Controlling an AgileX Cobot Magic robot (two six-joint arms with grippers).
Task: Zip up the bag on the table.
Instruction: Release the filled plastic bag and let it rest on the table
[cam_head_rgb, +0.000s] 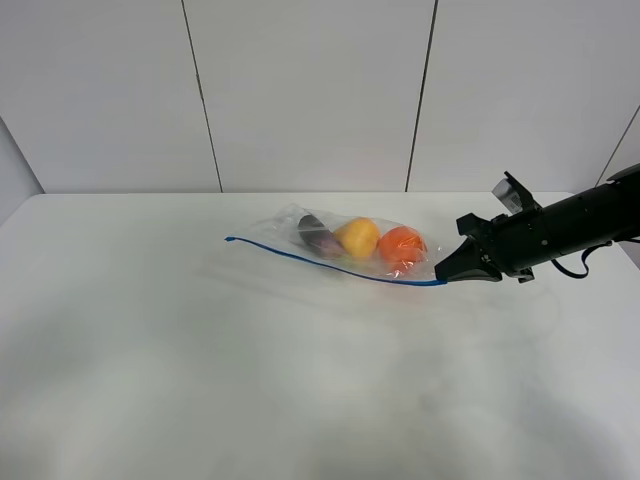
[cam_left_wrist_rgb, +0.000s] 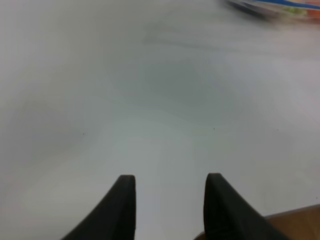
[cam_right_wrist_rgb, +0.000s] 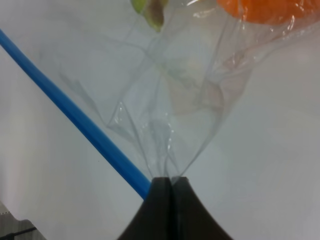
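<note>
The clear plastic bag (cam_head_rgb: 345, 243) lies on the white table (cam_head_rgb: 250, 380), far of centre. Through it show a purple eggplant (cam_head_rgb: 318, 236), a yellow pear (cam_head_rgb: 357, 238) and an orange (cam_head_rgb: 402, 247). Its blue zipper strip (cam_head_rgb: 330, 266) runs along the near edge. My right gripper (cam_head_rgb: 445, 274) is shut on the bag's right corner, at the end of the zipper strip; in the right wrist view the closed fingers (cam_right_wrist_rgb: 167, 187) pinch the clear film (cam_right_wrist_rgb: 165, 115) beside the blue strip (cam_right_wrist_rgb: 75, 117). My left gripper (cam_left_wrist_rgb: 170, 182) is open and empty over bare table, outside the exterior high view.
Grey wall panels (cam_head_rgb: 310, 90) stand behind the table. In the left wrist view a blurred bit of the bag (cam_left_wrist_rgb: 280, 7) shows far off, and a brown floor patch (cam_left_wrist_rgb: 300, 220) past the table edge.
</note>
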